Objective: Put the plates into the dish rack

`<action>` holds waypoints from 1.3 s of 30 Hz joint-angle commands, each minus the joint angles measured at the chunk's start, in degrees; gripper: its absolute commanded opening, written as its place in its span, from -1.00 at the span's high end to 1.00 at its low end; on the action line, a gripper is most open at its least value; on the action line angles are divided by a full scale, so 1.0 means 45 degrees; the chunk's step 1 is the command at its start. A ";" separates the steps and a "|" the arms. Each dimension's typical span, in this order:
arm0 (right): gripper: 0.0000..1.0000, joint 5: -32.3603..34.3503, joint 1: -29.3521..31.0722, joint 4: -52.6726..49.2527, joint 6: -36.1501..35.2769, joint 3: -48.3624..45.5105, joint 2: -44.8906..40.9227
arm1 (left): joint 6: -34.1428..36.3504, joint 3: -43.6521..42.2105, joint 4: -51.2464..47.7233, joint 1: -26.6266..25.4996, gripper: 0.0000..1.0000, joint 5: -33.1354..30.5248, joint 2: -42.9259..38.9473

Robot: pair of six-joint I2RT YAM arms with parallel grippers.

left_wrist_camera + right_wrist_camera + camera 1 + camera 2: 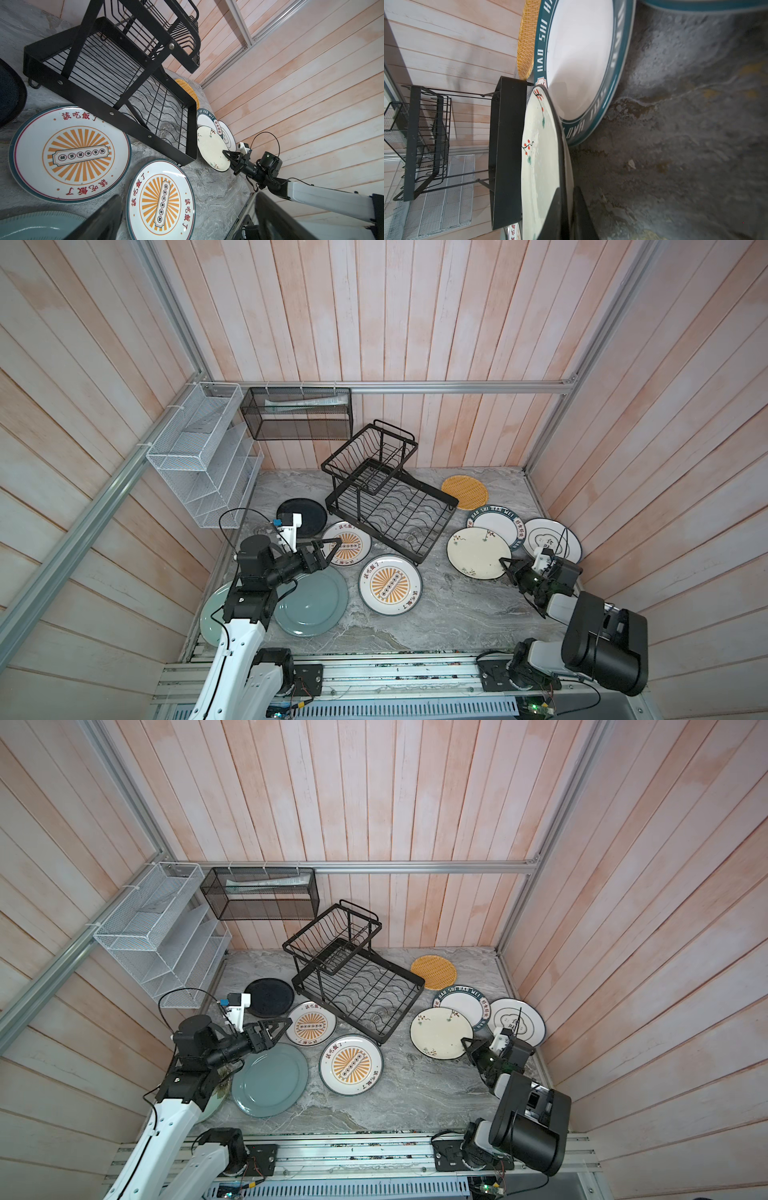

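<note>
The black wire dish rack (pixel 386 493) stands at the back middle with no plates in it. My right gripper (pixel 505 562) is shut on the near rim of a cream plate with red-berry sprigs (pixel 478 551). In the right wrist view its fingers (pixel 556 207) pinch that rim (pixel 539 158). The cream plate overlaps a lettered-rim plate (pixel 496 522). My left gripper (pixel 332 551) hangs open over a sunburst plate (pixel 349 545), holding nothing. In the left wrist view a second sunburst plate (pixel 161 199) lies between its spread fingers (pixel 99 220).
Grey-blue (pixel 311 605), pale green (pixel 210 618), black (pixel 307 514), woven yellow (pixel 464 492) and white outlined (pixel 552 539) plates lie on the marble top. A white mesh organizer (pixel 203 456) and a black mesh basket (pixel 297 414) hang on the walls.
</note>
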 commanded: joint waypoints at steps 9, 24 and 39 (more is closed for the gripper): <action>1.00 -0.1278 0.0140 0.1988 0.1951 0.0945 -0.0468 | 0.0206 0.0161 -0.0163 0.0050 -1.00 -0.0179 0.0129; 1.00 -0.0705 0.2258 0.2247 0.3821 0.2221 -0.2159 | -0.1456 0.0534 0.0904 -0.0456 -1.00 0.0275 0.0123; 1.00 -0.0954 0.5725 0.1566 0.2853 0.3925 -0.2118 | 0.0411 0.2758 -0.0423 -0.4834 -0.85 -0.2005 0.3181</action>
